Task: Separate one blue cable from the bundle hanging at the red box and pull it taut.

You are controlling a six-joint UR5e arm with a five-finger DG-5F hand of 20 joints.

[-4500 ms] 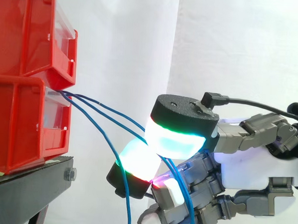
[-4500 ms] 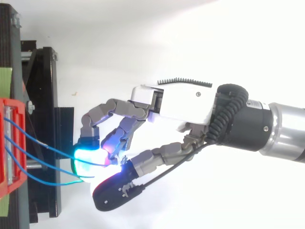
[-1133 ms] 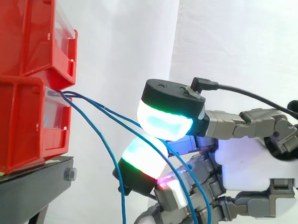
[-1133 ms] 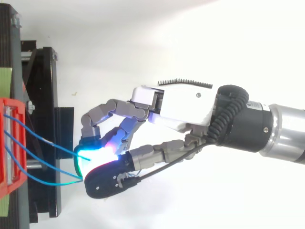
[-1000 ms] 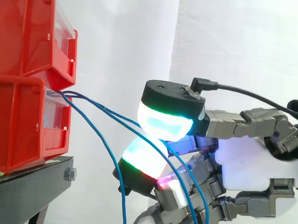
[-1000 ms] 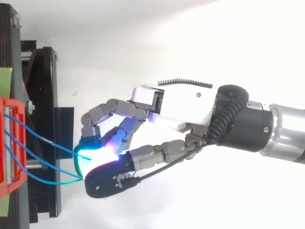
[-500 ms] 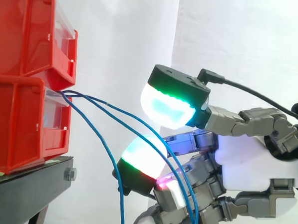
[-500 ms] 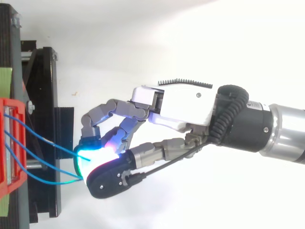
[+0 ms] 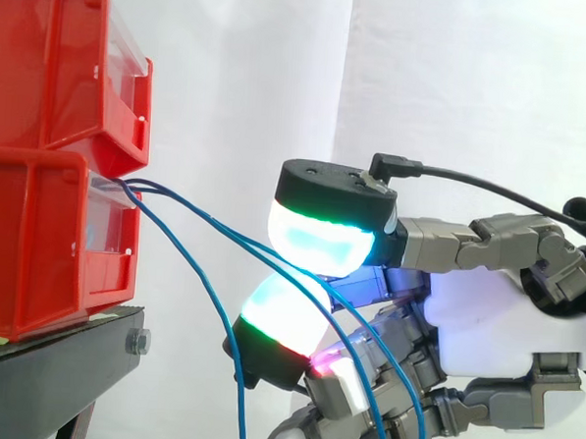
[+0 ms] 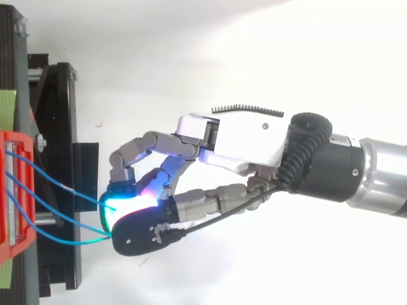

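Note:
Three thin blue cables point(image 9: 205, 215) come out of the front of the lower red bin point(image 9: 36, 245). Two of them run right and slightly down into my hand point(image 9: 503, 329). There they pass between the glowing thumb pad point(image 9: 319, 239) above and a finger pad point(image 9: 280, 317) below, which close on them. Behind the pads they loop down past the curled fingers. The third cable point(image 9: 230, 334) hangs free, dropping left of the hand. From above, the hand point(image 10: 241, 143) reaches left toward the bin point(image 10: 19, 141), its thumb lying over the lit fingertip.
A second red bin point(image 9: 56, 60) is stacked on the lower one; both rest on a black stand point(image 9: 49, 364). A white curtain hangs behind. Open space lies between the bins and the hand.
Half a second ago the thumb was raised off the cables; it has come back down onto them. Since 4.5 s ago the thumb pad has shifted a little left toward the bins.

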